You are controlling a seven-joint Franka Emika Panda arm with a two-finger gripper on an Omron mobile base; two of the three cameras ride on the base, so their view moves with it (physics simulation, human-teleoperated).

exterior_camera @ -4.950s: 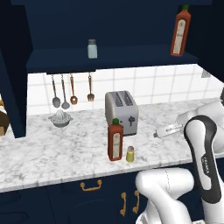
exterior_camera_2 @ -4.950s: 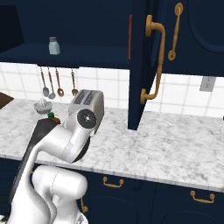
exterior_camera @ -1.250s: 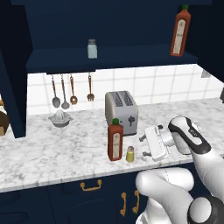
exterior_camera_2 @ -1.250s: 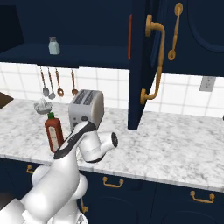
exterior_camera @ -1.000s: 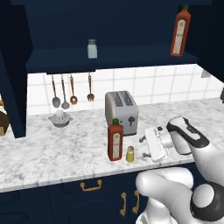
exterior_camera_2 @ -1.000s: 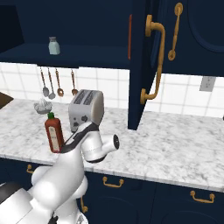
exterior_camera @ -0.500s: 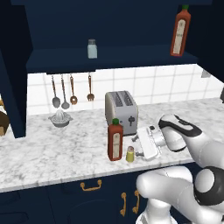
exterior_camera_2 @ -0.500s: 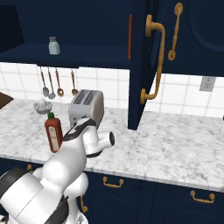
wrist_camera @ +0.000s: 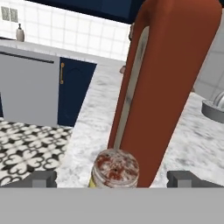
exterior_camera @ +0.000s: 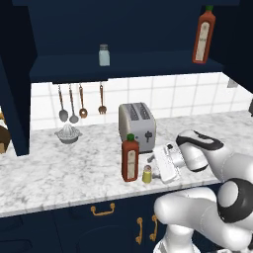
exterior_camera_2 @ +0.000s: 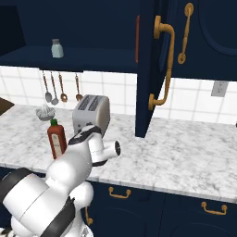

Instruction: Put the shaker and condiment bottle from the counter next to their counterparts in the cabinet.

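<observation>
The small yellow shaker (exterior_camera: 147, 174) stands on the marbled counter (exterior_camera: 59, 168), just right of the tall red condiment bottle (exterior_camera: 130, 159) with its green cap. My gripper (exterior_camera: 154, 168) lies level with the shaker and points left at it, open. In the hand view the shaker's speckled red-and-white cap (wrist_camera: 116, 168) sits low between the two wide-apart fingertips (wrist_camera: 43, 178), untouched, with the condiment bottle (wrist_camera: 166, 87) close behind it. Up in the navy cabinet (exterior_camera: 123, 66) stand the counterparts: a pale shaker (exterior_camera: 104, 55) and a second red bottle (exterior_camera: 203, 35).
A silver toaster (exterior_camera: 137, 126) stands right behind the two counter items. A juicer (exterior_camera: 68, 133) and hanging utensils (exterior_camera: 81, 101) are at the back left. The open cabinet door (exterior_camera_2: 152, 65) with its brass handle hangs over the counter to the right.
My hand has slid left along the counter's front, closing in on the yellow shaker. The jaws stayed wide. The bottle and shaker have not moved.
</observation>
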